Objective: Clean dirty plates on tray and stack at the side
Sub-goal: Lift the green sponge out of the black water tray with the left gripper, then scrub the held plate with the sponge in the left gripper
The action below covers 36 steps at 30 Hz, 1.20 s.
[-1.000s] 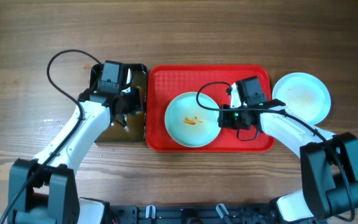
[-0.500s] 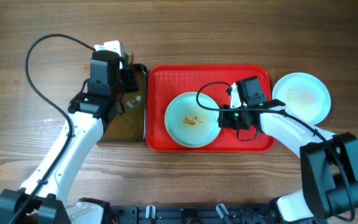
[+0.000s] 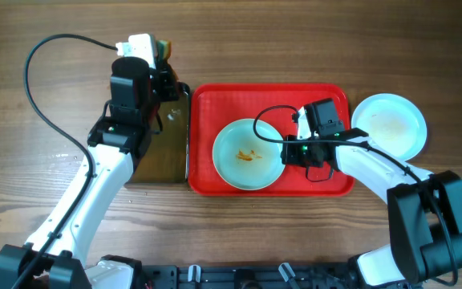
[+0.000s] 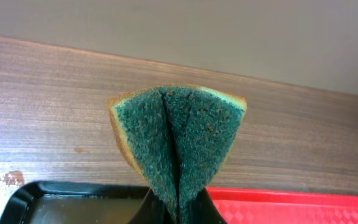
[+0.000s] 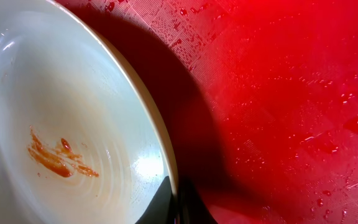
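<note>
Left jaws: your left gripper [image 4: 178,210] is clamped tight on a green sponge [image 4: 178,134]. It pinches the sponge's lower edge, so the sponge folds into a V with the dark scouring face toward the wrist camera and a tan layer along the outer edges.
Right jaws: your right gripper [image 5: 176,206] is closed almost completely on the rim of the smeared plate [image 5: 61,112], and its fingertips meet there at the bottom of the wrist view.
Left arm: in the overhead view it reaches to the upper left of the frame. The sponge is held over the wood just past the top edge of the black basin [image 3: 163,156].
Smeared plate: it lies on the red tray [image 3: 239,100], in the tray's lower middle near the centre of the overhead frame. An orange smear [image 5: 58,158] sits in its middle.
Side plate [image 3: 389,124]: it rests on the table [image 3: 38,201] at the right of the frame, just beside the tray's upper right corner. It has a faint tan stain in its middle. You cannot tell whether it touches the tray, or whether other plates lie under it.
Tray surface: you see water drops scattered over the textured red beside the plate.
Basin: it stands left of the tray, with its long side close along the tray's left rim.
Cable [image 3: 38,88]: a black loop arcs out from your left arm toward the upper left.
</note>
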{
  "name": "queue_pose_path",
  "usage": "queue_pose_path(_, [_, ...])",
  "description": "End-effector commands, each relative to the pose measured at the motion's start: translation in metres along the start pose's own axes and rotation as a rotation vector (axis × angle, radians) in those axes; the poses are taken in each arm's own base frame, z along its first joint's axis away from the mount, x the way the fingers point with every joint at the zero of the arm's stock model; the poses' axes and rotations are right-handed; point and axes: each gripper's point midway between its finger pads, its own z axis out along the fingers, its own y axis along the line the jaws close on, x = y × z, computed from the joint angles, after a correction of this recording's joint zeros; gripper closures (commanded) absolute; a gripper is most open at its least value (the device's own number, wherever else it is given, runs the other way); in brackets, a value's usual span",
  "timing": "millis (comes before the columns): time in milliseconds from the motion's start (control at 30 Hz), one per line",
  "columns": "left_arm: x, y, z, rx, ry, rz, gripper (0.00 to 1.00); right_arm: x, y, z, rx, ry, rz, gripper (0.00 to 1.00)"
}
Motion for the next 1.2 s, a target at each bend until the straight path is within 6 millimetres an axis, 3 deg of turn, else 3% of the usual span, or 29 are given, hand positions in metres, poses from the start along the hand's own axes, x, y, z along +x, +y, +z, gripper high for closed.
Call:
queue_pose_path(0, [-0.020,-0.002,-0.010,0.000,-0.069,0.040,0.96,0.005,0.000,0.004,-0.002,0.016,-0.021,0.96])
queue_pose_path(267, [-0.012,0.001,-0.010,-0.009,-0.038,0.042,0.96,0.005,-0.001,0.004,0.005,0.013,-0.020,0.96])
queue_pose_path(400, [0.026,0.012,-0.012,-0.052,0.119,0.045,0.96,0.004,-0.001,0.004,0.005,0.012,-0.021,0.96])
queue_pose_path(533, [0.079,0.029,-0.025,-0.127,0.339,-0.004,0.96,0.005,-0.001,0.004,0.005,0.013,-0.020,0.96])
queue_pose_path(600, [0.116,0.036,-0.042,-0.163,0.501,-0.041,0.96,0.004,-0.001,0.004,0.005,0.012,-0.020,0.96])
queue_pose_path(700, [0.138,0.035,-0.050,-0.150,0.607,-0.049,0.96,0.004,-0.001,0.004,0.005,0.012,-0.020,0.96])
queue_pose_path(900, [0.162,0.021,-0.048,-0.067,0.714,-0.088,0.96,0.005,-0.002,0.004,0.006,0.013,-0.020,0.96])
queue_pose_path(1067, [0.157,-0.035,-0.051,0.245,0.743,-0.185,0.96,0.005,-0.001,0.004,0.005,0.013,-0.020,0.96])
queue_pose_path(1167, [0.156,-0.049,-0.047,0.285,0.742,-0.226,0.96,0.005,-0.001,0.004,0.005,0.013,-0.020,0.96])
